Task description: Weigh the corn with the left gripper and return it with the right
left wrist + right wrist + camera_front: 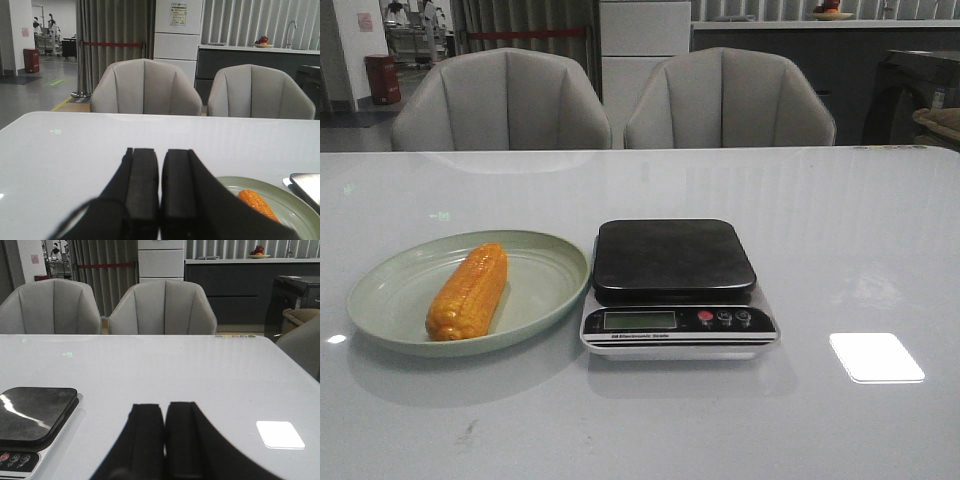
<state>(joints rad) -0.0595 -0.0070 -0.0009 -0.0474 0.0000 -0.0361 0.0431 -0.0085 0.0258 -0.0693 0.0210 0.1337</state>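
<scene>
The orange-yellow corn (468, 292) lies on the pale green plate (390, 290) at the table's front left. The electronic scale (675, 285) with a bare black platform stands just right of the plate. Neither gripper shows in the front view. In the left wrist view my left gripper (160, 152) is shut and empty, high over the table, with the corn (256, 203) and plate (295, 210) to its right. In the right wrist view my right gripper (165, 407) is shut and empty, with the scale (35, 415) to its left.
Two grey chairs (505, 100) (728, 98) stand behind the table's far edge. A bright light patch (876, 357) lies on the white table at the front right. A counter and cabinets stand far behind.
</scene>
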